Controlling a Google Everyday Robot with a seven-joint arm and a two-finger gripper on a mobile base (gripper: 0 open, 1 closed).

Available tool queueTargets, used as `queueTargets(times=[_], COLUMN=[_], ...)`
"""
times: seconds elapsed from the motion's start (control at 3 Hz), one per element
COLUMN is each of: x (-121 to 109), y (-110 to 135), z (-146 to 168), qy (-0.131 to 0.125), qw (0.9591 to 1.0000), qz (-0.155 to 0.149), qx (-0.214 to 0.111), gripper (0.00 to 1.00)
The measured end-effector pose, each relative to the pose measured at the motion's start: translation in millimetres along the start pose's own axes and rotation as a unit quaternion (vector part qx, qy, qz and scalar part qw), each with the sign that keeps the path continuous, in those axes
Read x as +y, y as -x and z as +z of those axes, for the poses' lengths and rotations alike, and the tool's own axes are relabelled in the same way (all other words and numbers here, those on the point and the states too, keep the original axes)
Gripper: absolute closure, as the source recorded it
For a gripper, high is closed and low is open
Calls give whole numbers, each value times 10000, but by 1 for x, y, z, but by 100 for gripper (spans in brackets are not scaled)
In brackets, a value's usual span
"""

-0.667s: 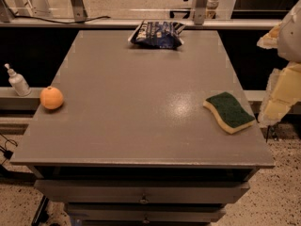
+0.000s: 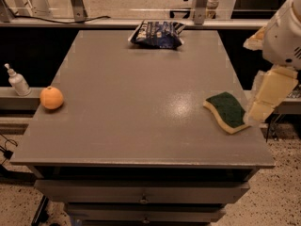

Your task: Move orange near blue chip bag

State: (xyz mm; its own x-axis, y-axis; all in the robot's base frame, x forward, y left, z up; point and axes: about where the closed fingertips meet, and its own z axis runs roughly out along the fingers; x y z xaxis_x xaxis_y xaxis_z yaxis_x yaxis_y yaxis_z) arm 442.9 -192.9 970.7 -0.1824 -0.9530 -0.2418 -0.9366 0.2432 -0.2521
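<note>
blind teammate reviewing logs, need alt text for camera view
An orange sits at the left edge of the grey table, far from the blue chip bag at the back. The gripper hangs off the right edge beside a green and yellow sponge.

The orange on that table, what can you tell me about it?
The orange is small, round and whole, with matte skin. It rests at the left edge of the gray table, touching only the tabletop. A white pump bottle stands just beyond it, off the table. The gripper hangs at the table's right edge, far from it.
</note>
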Motion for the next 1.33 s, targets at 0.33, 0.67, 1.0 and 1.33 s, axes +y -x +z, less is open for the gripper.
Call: queueTargets(times=[0.33, 0.67, 1.0, 1.33], x=[10, 23, 36, 44], y=[38, 87, 125, 174], z=[20, 46, 61, 74], qy=[60, 214, 261, 261], qw=[9987, 9931, 9846, 9702], qz=[-161, -202, -212, -203], qx=[-479, -1131, -1718, -2399], gripper=[0, 0, 0, 0])
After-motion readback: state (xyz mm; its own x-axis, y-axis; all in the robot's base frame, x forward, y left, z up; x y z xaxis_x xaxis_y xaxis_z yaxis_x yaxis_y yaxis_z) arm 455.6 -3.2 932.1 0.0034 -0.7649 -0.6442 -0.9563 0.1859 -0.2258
